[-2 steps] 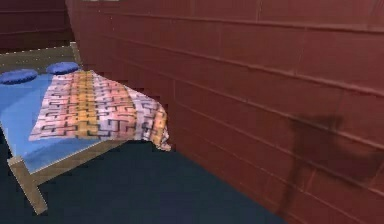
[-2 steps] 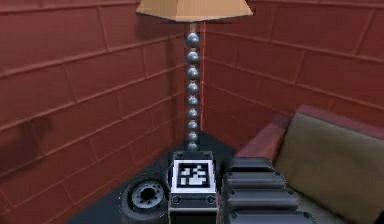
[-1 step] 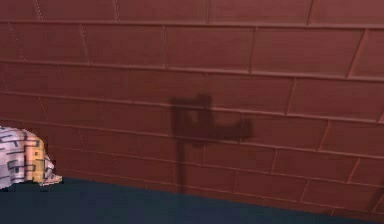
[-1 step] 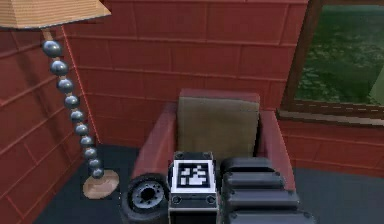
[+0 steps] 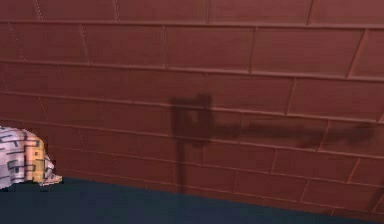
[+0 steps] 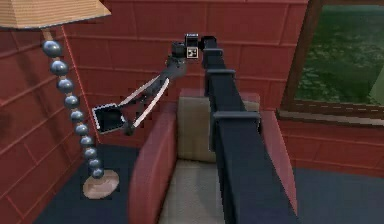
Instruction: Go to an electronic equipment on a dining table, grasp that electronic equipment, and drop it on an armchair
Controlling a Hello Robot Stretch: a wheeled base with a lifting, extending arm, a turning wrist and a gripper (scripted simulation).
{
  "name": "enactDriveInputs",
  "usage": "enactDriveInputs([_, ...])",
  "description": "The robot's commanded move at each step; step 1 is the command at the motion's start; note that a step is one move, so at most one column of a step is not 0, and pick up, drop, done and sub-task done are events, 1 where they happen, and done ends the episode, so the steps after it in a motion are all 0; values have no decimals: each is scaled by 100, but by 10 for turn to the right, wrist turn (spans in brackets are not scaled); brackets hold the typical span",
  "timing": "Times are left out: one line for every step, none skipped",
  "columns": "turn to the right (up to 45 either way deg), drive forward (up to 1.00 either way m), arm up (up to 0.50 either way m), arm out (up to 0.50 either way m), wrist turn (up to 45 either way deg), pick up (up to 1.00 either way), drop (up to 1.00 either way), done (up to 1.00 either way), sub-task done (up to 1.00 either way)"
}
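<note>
In the arm side view the dark arm (image 6: 235,130) reaches out over a red armchair (image 6: 150,165) with a beige seat. From the arm's far end the gripper (image 6: 128,114) and its two thin fingers slant down to the left. A small dark boxy device with a pale edge (image 6: 107,119) hangs at the fingertips, clear of the chair and the floor, so the gripper holds it. It hangs just left of the chair's left armrest, in front of the brick wall.
A floor lamp (image 6: 72,100) with a beaded stem and a tan shade stands left of the armchair. A window (image 6: 350,50) is at the arm side view's right. The forward view has a red brick wall (image 5: 200,80), dark floor and a patterned cloth thing (image 5: 25,158) at its left.
</note>
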Motion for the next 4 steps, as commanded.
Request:
enactDriveInputs([0,0,0,0,450,0,0,0,0])
enactDriveInputs([0,0,0,0,450,0,0,0,0])
enactDriveInputs([0,0,0,0,450,0,0,0,0])
enactDriveInputs([0,0,0,0,270,0,0,0,0])
